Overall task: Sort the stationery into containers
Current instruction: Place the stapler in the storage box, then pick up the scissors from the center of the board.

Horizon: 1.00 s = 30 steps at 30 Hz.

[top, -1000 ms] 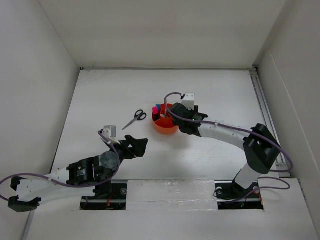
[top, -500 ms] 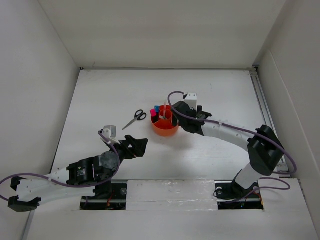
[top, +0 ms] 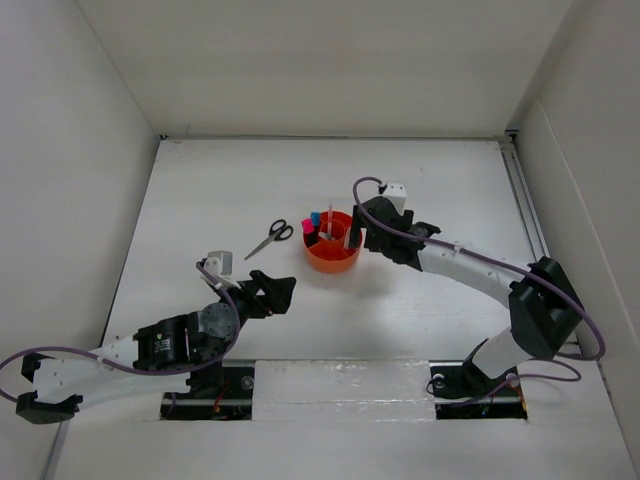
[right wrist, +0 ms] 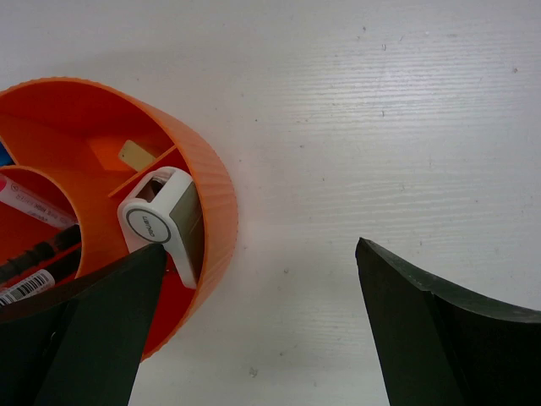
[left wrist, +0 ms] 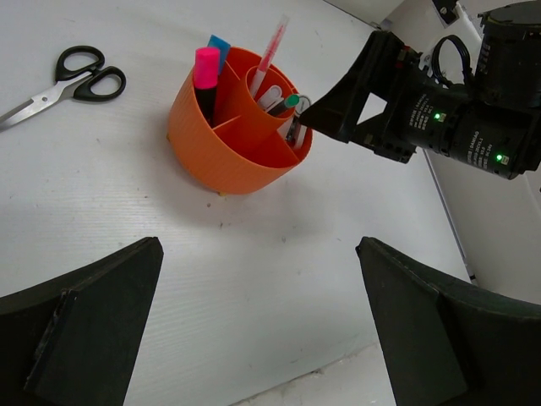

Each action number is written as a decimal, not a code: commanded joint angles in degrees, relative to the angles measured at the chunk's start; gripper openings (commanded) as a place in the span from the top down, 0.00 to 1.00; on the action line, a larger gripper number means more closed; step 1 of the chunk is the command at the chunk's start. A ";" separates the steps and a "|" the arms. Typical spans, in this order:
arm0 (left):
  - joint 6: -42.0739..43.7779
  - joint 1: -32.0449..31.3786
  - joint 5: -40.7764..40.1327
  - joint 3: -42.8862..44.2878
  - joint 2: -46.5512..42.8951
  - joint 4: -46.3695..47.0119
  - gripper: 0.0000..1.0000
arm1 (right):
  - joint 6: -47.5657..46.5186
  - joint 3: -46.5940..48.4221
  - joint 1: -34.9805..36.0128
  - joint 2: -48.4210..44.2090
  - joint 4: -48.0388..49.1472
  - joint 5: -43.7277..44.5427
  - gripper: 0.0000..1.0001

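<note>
**White table** (top: 200, 180) with two arms.
**Left gripper** (left wrist: 254, 330): fingers spread wide, holding nothing, near the front edge.
**Right gripper** (right wrist: 254, 338): fingers spread wide, holding nothing, at the organizer's right rim.
**Orange organizer** (top: 333, 257): at mid-table, holding pens, a pink-capped highlighter (left wrist: 205, 72), a small white block (right wrist: 165, 224) and a tan eraser (right wrist: 135, 154).
**Scissors** (top: 268, 238): flat on the table to its left.

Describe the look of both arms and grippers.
White shells and black joints on the left arm and right arm, a purple cable looping along each. Black left gripper and right gripper, broad fingers. Green lights dot the right wrist.
</note>
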 commanded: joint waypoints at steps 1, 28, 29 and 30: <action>-0.06 0.20 -0.84 0.21 -0.53 0.86 0.00 | -0.68 -0.87 -1.45 -2.16 5.50 -3.26 0.00; -40.92 0.72 -20.53 17.08 20.54 -35.08 0.00 | -4.27 -4.73 3.47 -32.91 -5.57 -2.03 0.00; -41.89 2.55 -20.53 18.92 25.26 -35.09 0.00 | -4.28 -5.35 3.47 -34.23 -5.57 -2.03 0.00; -39.98 4.74 -17.57 19.72 27.65 -33.79 0.00 | -4.98 -5.36 3.47 -34.85 -5.05 -2.73 0.00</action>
